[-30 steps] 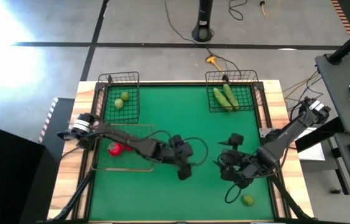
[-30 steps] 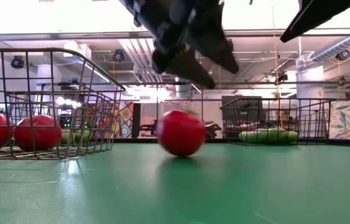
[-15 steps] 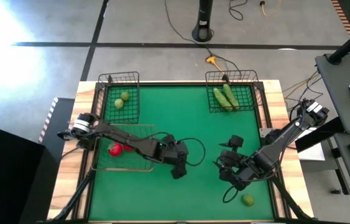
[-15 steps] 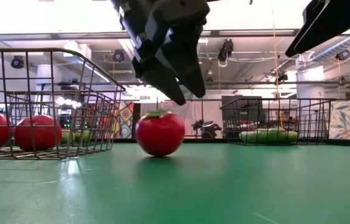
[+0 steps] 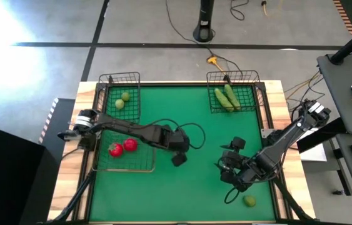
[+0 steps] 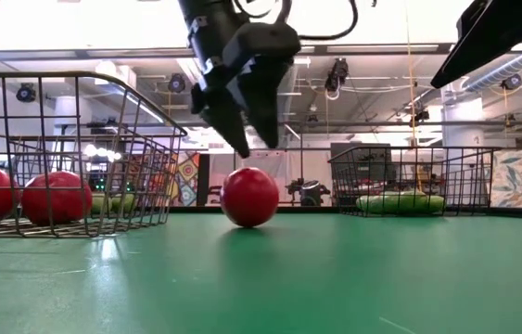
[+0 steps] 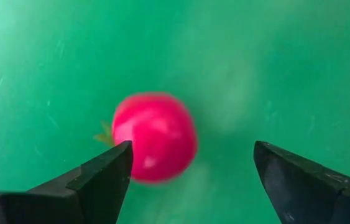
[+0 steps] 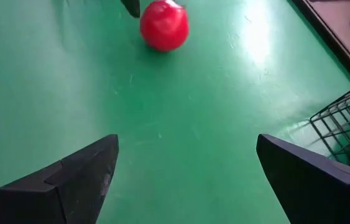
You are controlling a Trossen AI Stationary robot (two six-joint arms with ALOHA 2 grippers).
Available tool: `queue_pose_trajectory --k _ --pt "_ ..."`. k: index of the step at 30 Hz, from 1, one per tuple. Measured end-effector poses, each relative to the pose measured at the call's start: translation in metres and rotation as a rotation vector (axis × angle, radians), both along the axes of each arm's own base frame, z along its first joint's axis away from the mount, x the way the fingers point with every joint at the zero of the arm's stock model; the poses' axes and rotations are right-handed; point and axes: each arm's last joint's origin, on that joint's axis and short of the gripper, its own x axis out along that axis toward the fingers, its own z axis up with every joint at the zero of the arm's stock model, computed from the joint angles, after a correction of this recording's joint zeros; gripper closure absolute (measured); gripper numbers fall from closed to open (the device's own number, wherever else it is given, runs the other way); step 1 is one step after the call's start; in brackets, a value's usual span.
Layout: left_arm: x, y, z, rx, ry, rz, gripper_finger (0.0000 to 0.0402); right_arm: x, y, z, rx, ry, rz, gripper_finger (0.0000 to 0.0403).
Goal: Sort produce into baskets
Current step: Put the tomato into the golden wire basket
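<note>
A round red piece (image 6: 249,197) sits on the green mat; it also shows in the left wrist view (image 7: 155,137) and the right wrist view (image 8: 164,25). My left gripper (image 6: 259,141) hangs open just above it, fingers pointing down, and hides it in the high view (image 5: 179,156). Two more red pieces (image 5: 122,147) lie in the grey-wire basket (image 5: 144,169). Two yellow-green pieces (image 5: 122,100) lie in the far left dark basket (image 5: 108,80), and two cucumbers (image 5: 227,98) in the far right one (image 5: 254,76). My right gripper (image 5: 227,169) is open and empty.
A third yellow-green piece (image 5: 249,200) lies on the mat near the table's front right corner, just past my right arm. The grey-wire basket stands close to the left of my left gripper. The middle of the green mat (image 5: 201,119) is bare but for the red piece.
My left gripper has gone toward the table's far edge and slightly left, staying above the red piece. The red piece has rolled along the mat toward the far side and turned about; its green top, up half a second ago, no longer shows in the low view.
</note>
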Motion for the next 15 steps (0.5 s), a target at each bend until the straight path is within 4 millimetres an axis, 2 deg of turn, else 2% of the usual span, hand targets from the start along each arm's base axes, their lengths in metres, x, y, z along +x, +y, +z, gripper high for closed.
queue_pose_trajectory --k 8,15 --pt "0.001 0.007 0.000 0.074 -0.012 0.038 0.0086 0.000 0.000 0.000 -0.005 -0.005 -0.004 0.0028" --pt "0.014 0.007 -0.011 0.064 -0.069 0.039 0.0086 0.000 0.000 0.000 -0.005 -0.004 -0.004 0.0028"
